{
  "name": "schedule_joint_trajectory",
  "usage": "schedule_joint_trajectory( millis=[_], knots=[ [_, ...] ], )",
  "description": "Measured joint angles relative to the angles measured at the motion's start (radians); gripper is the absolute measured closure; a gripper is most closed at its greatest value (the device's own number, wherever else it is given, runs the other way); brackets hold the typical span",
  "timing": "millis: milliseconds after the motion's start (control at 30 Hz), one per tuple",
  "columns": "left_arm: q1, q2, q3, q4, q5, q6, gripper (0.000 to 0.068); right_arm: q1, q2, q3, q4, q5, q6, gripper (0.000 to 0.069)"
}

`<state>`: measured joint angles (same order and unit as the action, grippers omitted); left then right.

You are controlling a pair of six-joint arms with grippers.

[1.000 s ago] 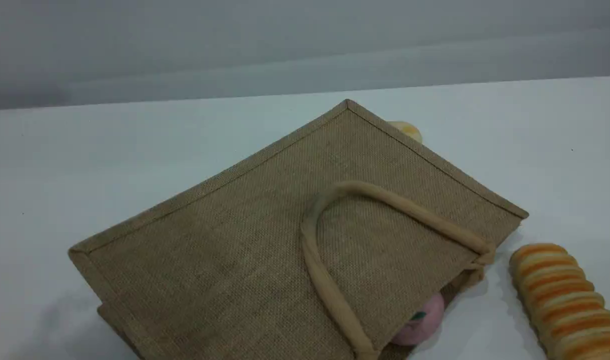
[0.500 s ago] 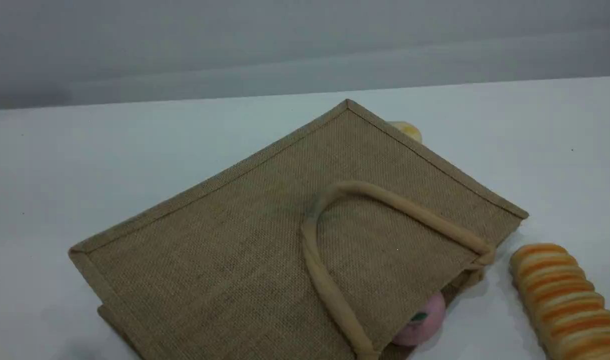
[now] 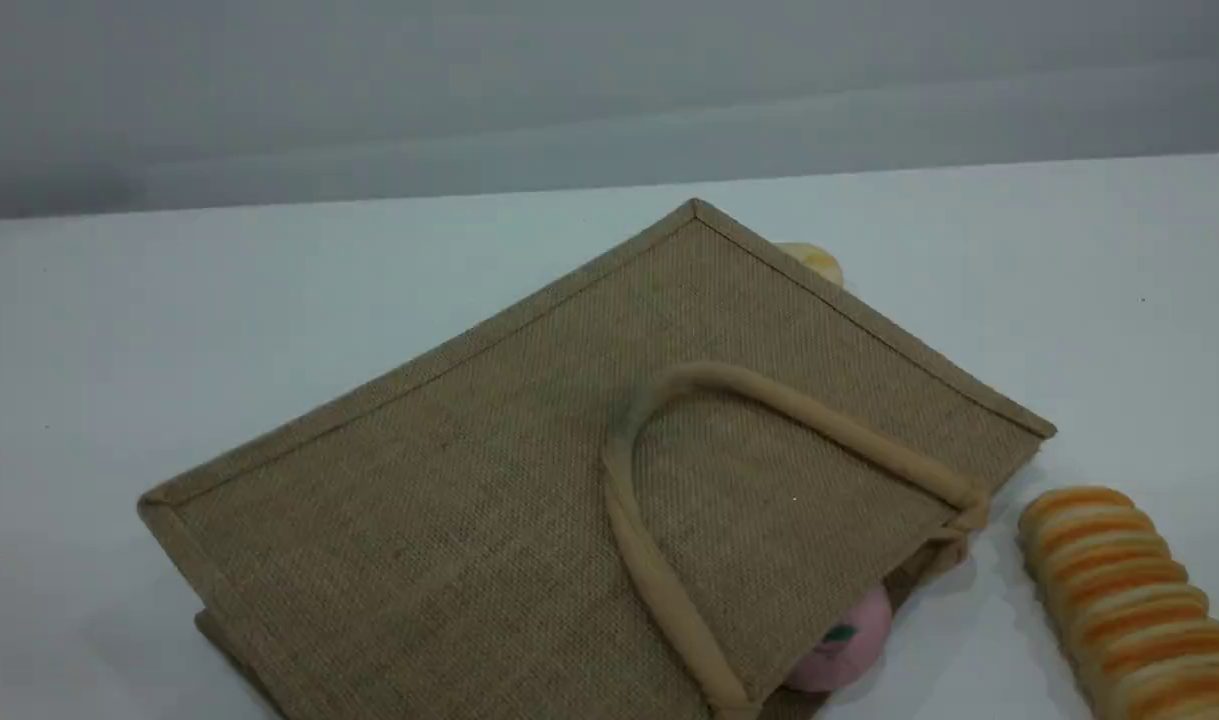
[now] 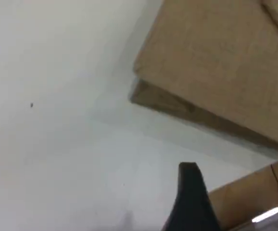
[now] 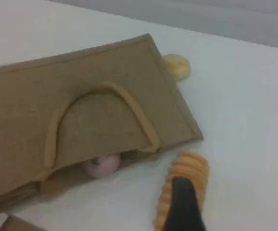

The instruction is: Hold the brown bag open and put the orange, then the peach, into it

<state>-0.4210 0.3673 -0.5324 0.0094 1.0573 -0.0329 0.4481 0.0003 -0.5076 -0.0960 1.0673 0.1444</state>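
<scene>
1. The desk (image 3: pixel 169 330) is plain white, matte, with a few tiny dark specks near its 9 o'clock edge. Behind it, at 12 o'clock, a flat grey wall fills the background.
2. The brown bag (image 3: pixel 489 500) lies flat on its side across the desk centre, one corner pointing to 12 o'clock. One beige loop handle (image 3: pixel 649 560) is folded onto its upper face.
3. The peach (image 3: pixel 844 640) sits at the bag's mouth, at about 5 o'clock, half under the upper edge. Its green leaf mark is showing.
4. I cannot see the orange in any view.
5. A ribbed orange-and-cream loaf (image 3: pixel 1119 590) lies on the desk at 4 o'clock, just beside the bag's mouth corner, not touching it.
6. A pale yellow disc (image 3: pixel 817 262) peeks out behind the bag's far edge at 1 o'clock.
7. The left hand (image 4: pixel 191 192) hangs over bare desk near a bag corner, spread wide and empty.
8. The right hand (image 5: pixel 182 202) hovers above the loaf, also fully apart and empty.
</scene>
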Motion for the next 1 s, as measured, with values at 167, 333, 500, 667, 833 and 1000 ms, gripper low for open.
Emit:
schedule_joint_trajectory(
  millis=[167, 333, 500, 667, 833, 1000],
  knots=[
    [0.0, -0.1, 0.013, 0.024, 0.01, -0.072, 0.0241, 0.0, 0.0, 0.0, 0.0, 0.0, 0.001, 0.0247],
    [0.0, -0.162, 0.022, 0.051, 0.025, -0.095, 0.0241, 0.0, 0.0, 0.0, 0.0, 0.0, 0.001, 0.0247],
    [0.0, -0.212, 0.025, 0.051, 0.023, -0.037, 0.0241, 0.0, 0.0, 0.0, 0.0, 0.001, 0.001, 0.0247],
    [0.0, -0.231, 0.028, 0.047, 0.023, -0.021, 0.0241, 0.0, 0.0, 0.0, 0.0, 0.001, 0.001, 0.0247],
    [0.0, -0.231, 0.029, 0.033, 0.022, 0.004, 0.0241, -0.06, 0.0, 0.0, -0.001, 0.001, 0.001, 0.0247],
    [0.0, -0.231, 0.029, 0.033, 0.022, 0.003, 0.0241, -0.227, 0.0, 0.0, -0.001, 0.001, 0.002, 0.0247]
  ],
)
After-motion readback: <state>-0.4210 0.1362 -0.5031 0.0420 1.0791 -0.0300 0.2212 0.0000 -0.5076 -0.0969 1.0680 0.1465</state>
